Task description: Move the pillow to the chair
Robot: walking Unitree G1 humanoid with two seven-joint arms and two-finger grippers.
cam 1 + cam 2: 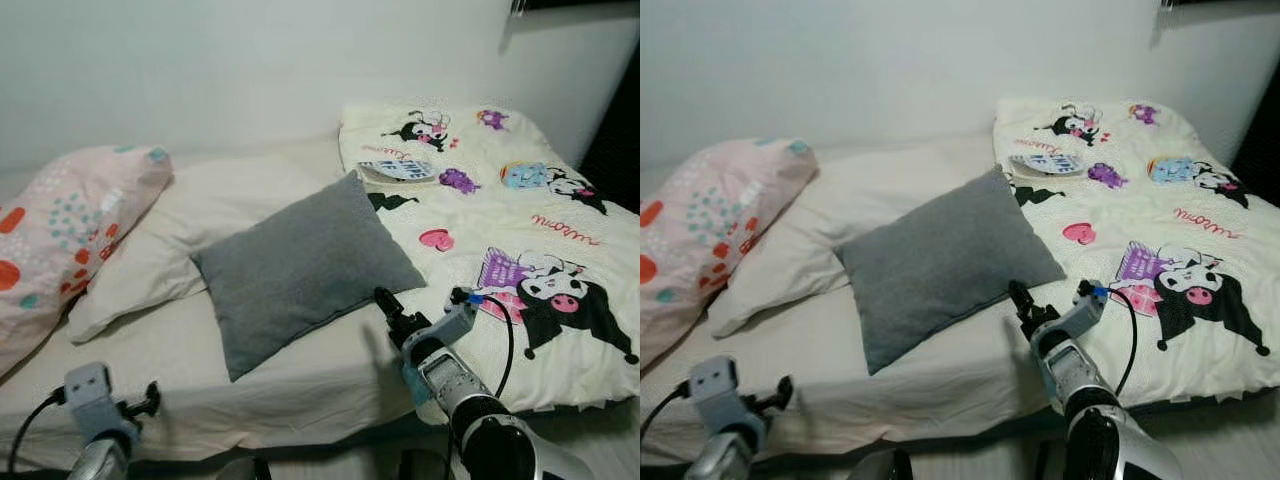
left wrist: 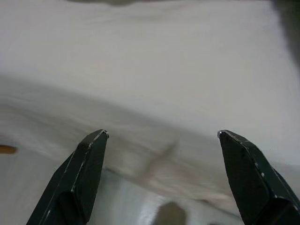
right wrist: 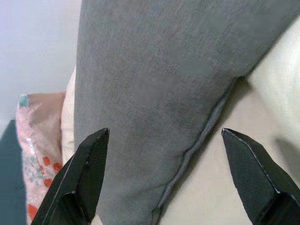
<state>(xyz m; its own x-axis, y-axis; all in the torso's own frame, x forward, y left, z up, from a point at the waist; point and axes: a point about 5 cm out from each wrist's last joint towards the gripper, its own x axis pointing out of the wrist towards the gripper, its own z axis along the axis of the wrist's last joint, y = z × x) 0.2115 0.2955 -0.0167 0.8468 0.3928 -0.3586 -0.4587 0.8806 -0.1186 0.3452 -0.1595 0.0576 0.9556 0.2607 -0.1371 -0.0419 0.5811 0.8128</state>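
Note:
A grey square pillow [image 1: 305,268] lies flat in the middle of the bed, partly over a cream pillow [image 1: 200,230]. My right gripper [image 1: 385,300] hangs open just off the grey pillow's near right corner, and the right wrist view looks along its edge seam [image 3: 197,140] between the spread fingers. My left gripper [image 1: 150,398] is low at the bed's front edge on the left, open over the cream sheet [image 2: 154,84], holding nothing.
A pink spotted pillow [image 1: 70,225] leans at the bed's left end. A cartoon-print duvet [image 1: 520,230] covers the right half of the bed, with a folded printed item [image 1: 398,170] on it. A white wall stands behind. Light grey floor shows below the mattress edge.

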